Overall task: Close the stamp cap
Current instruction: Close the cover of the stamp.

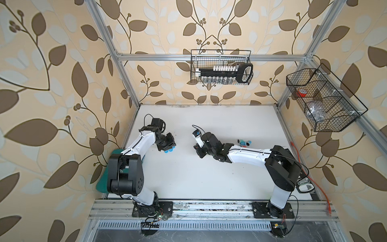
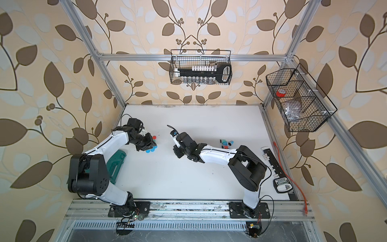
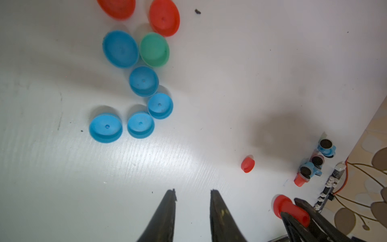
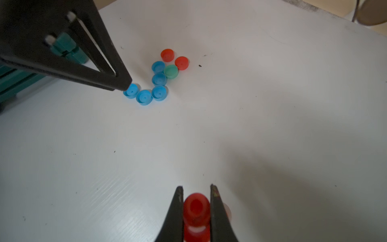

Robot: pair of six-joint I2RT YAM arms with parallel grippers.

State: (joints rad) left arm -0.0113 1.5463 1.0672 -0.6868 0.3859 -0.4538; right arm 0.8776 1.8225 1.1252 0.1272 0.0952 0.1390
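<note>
A red stamp (image 4: 196, 207) is clamped between the fingers of my right gripper (image 4: 196, 186), just above the table near its middle. It also shows in the left wrist view as the red stamp (image 3: 291, 211). Several loose caps lie in a cluster on the table: blue caps (image 3: 143, 80), a green cap (image 3: 154, 49) and two red caps (image 3: 164, 17). My left gripper (image 3: 192, 191) hovers beside that cluster, with only bare table between its parted jaws. In both top views the left gripper (image 1: 170, 146) stands over the blue caps (image 2: 151, 149). A lone small red cap (image 3: 247, 165) lies near the right gripper.
More stamps (image 1: 244, 143) lie in a group behind the right forearm, blue ones and a red one (image 3: 299, 180). A green stand (image 2: 116, 163) sits by the left arm's base. A black tool strip (image 2: 272, 161) runs along the table's right edge. Wire baskets (image 1: 221, 67) hang on the walls.
</note>
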